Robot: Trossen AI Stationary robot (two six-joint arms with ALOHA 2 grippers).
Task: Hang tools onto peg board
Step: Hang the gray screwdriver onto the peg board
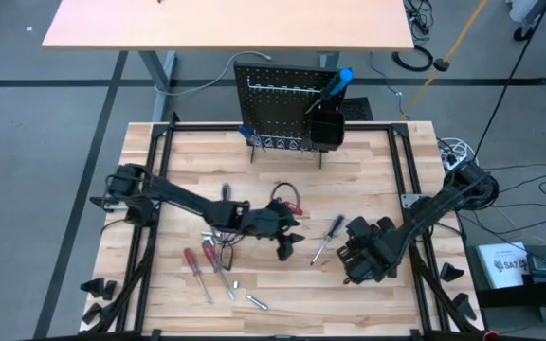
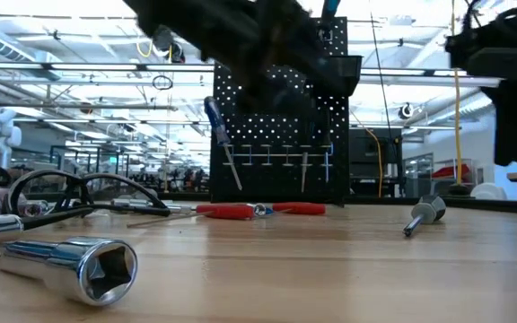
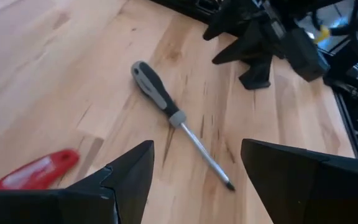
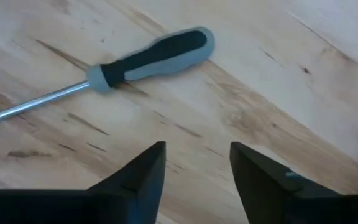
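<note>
A blue-handled screwdriver (image 1: 341,80) sat on the peg board (image 1: 278,99); the grey-handled screwdriver (image 1: 328,237), red screwdrivers (image 1: 197,265) and pliers (image 1: 287,197) lay on the table (image 1: 368,161), with the left gripper (image 1: 287,248) and right gripper (image 1: 349,254) both spread and holding nothing.

Both arms are dark, near-black, built of slim straight links joined by bulkier rounded joint housings, each ending in a blocky wrist. The left gripper (image 3: 194,174) has two matte black fingers (image 3: 126,177) shaped like broad wedges that taper to angular tips, with flat inner faces. The right gripper (image 4: 197,171) carries the same black wedge fingers (image 4: 145,171), their edges catching a faint bluish sheen.
</note>
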